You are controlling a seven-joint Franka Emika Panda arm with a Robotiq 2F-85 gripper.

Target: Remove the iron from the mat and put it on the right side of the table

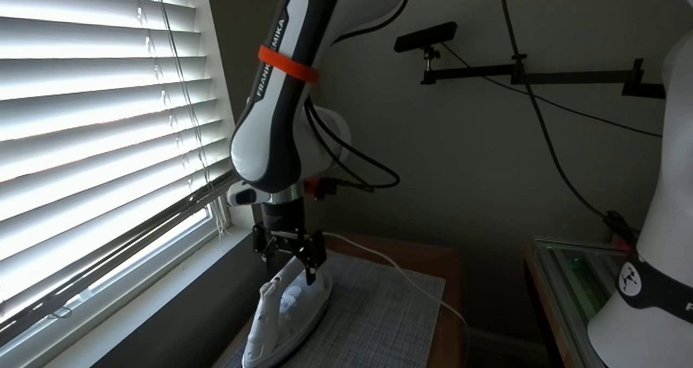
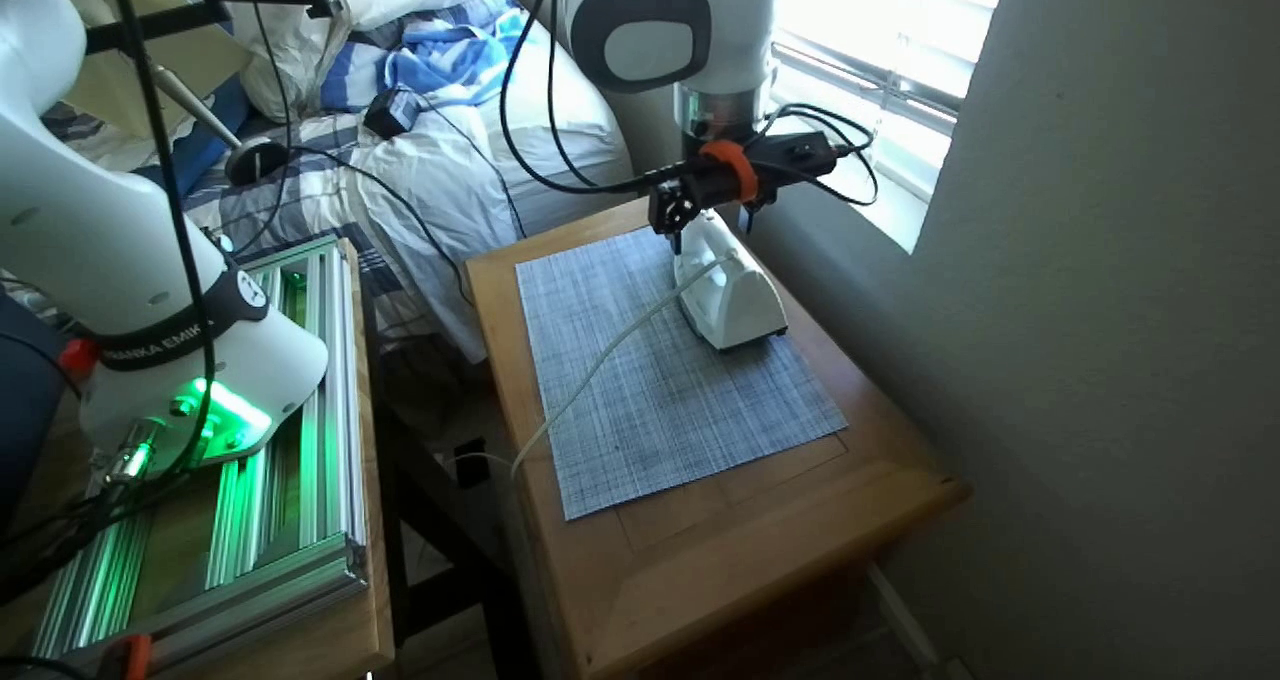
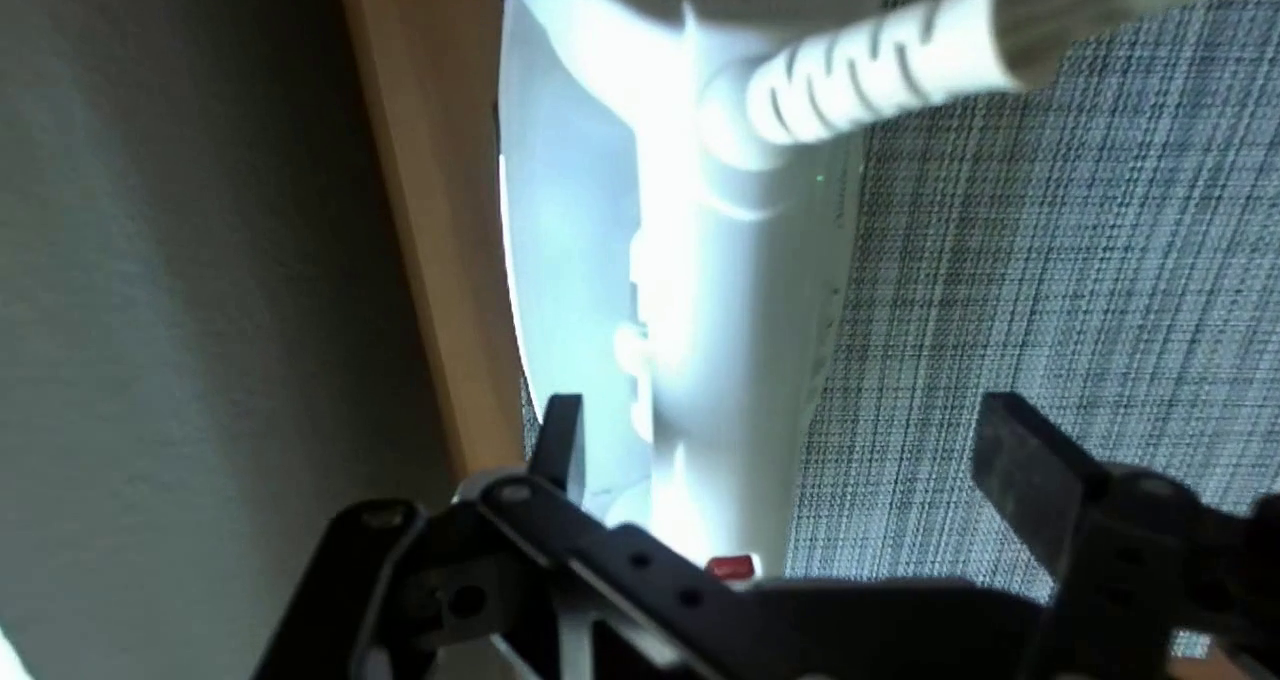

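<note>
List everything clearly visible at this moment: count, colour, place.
iron: 1, white, on mat
cord: 1, white, from iron
mat: 1, grey, on table
table: 1, brown, under mat
blinds: 1 set, white, beside table
bed: 1, white and blue, beyond table
box: 1, dark, on bed
camera: 1, black, on bracket
bracket: at least 1, black, near arm
stand: 1, silver and brown, under arm
cables: several, black, around arm
bands: 2 seen, orange, on arm
arm: 1, white and black, above table
gripper: 1, black, open over iron

The robot arm point(image 1: 275, 111) reaches downward.
Its gripper point(image 3: 785, 450) points down, and the two fingers point(image 3: 1035, 480) stand well apart (the wrist view shows this clearly).
</note>
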